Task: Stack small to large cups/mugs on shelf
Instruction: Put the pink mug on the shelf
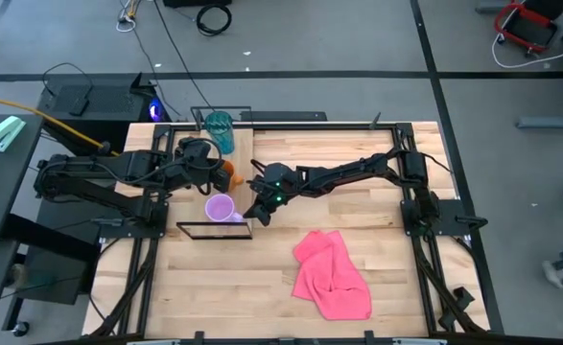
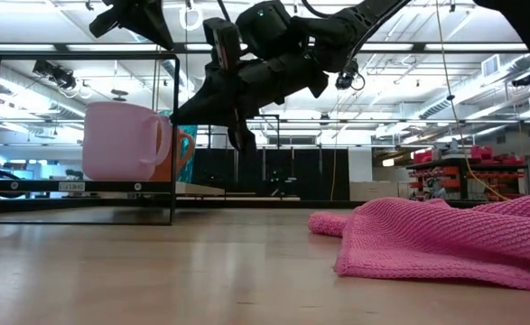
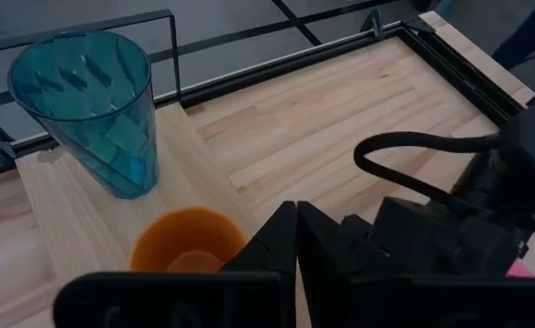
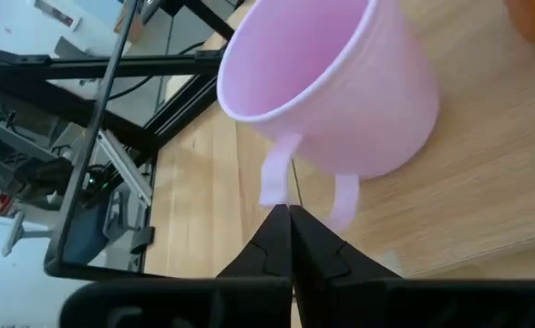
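The shelf [image 1: 193,196] stands at the table's left, a light-wood plank [image 3: 66,214] on a black frame [image 2: 173,135]. On it stand the teal tumbler [image 1: 220,129] at the far end, the orange mug [image 3: 187,242] in the middle and the lilac mug [image 1: 221,208] at the near end, each upright on its base. My left gripper [image 3: 296,228] is shut, above and beside the orange mug. My right gripper [image 4: 290,219] is shut, just to the right of the lilac mug's handle [image 4: 276,178], with no gap seen between them in the low view [image 2: 245,140].
A crumpled pink cloth [image 1: 334,273] lies on the table's near right part and also shows in the low view [image 2: 445,235]. The shelf's black frame rises above the plank around the cups. A black frame rail [image 1: 310,126] runs along the table's far edge.
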You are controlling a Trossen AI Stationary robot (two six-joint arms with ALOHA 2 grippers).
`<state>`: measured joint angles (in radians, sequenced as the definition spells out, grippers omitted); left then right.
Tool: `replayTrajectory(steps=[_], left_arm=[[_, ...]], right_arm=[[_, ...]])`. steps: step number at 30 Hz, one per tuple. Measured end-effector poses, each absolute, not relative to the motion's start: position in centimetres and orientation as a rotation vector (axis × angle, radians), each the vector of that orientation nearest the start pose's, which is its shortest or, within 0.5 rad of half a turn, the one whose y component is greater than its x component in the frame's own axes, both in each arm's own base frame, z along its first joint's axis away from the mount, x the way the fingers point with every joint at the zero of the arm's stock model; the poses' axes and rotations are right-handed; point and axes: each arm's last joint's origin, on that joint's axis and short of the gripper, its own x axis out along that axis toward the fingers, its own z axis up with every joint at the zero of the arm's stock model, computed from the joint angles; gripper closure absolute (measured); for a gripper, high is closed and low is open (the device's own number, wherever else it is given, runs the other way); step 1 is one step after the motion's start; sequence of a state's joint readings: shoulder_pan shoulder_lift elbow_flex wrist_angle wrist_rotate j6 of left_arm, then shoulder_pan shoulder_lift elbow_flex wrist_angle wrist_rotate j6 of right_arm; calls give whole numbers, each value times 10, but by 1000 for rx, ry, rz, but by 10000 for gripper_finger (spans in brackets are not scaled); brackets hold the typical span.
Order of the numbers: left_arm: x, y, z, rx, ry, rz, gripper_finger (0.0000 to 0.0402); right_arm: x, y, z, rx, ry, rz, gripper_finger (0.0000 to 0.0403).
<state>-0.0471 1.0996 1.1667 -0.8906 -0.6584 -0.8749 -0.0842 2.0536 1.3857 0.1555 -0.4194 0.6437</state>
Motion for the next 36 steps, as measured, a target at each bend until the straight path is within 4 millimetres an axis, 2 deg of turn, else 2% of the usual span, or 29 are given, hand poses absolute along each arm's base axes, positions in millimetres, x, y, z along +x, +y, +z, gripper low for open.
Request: replayTrajectory(steps=[17, 26, 32, 36], left_arm=[[203, 8, 348, -516, 471, 862, 379], [203, 8, 349, -515, 471, 861, 390], [203, 8, 348, -509, 474, 860, 377], [203, 8, 348, -509, 474, 859, 376]], right_arm=[[453, -35, 186, 774, 581, 117, 401], [454, -14, 186, 759, 607, 192, 401], [454, -14, 186, 753, 600, 166, 401], [454, -21, 186, 752, 588, 135, 401]])
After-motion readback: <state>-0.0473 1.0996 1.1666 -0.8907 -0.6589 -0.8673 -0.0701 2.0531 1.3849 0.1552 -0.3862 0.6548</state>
